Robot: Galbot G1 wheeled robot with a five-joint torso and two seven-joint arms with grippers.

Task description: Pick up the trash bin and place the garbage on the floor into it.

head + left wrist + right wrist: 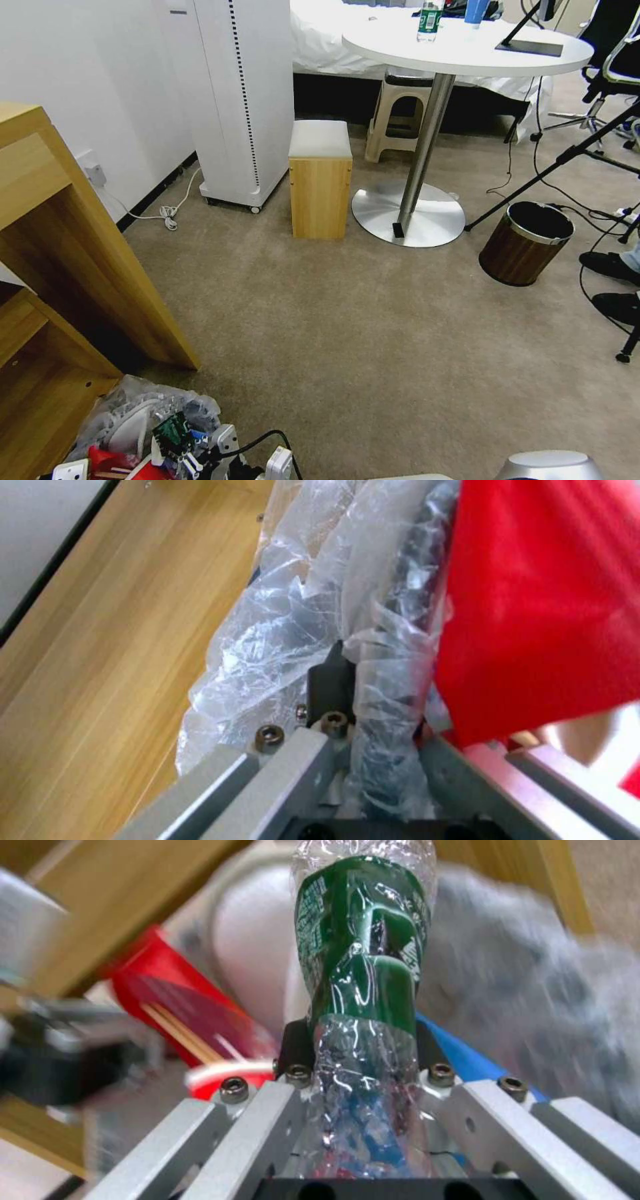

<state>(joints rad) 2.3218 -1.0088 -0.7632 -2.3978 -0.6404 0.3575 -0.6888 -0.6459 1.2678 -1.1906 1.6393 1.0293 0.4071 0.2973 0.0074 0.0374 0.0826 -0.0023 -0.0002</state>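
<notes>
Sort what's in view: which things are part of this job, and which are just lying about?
Job: trash bin, its bag clamped by left gripper; crushed green-label bottle held in right gripper; red paper bowl.
Lying about: wood-grain bin, round table, wooden stool.

Crinkly glossy plastic bottle [363,965]; filmy translucent bag [293,630]; matt short-pile carpet [373,347]; smooth wood-grain shelf [73,267].

Two bins are showing, the trash bin [143,410] near left and one wood-grain bin [525,243] far right, plus two stools: a wooden stool [321,179] and a plastic stool [399,113].
</notes>
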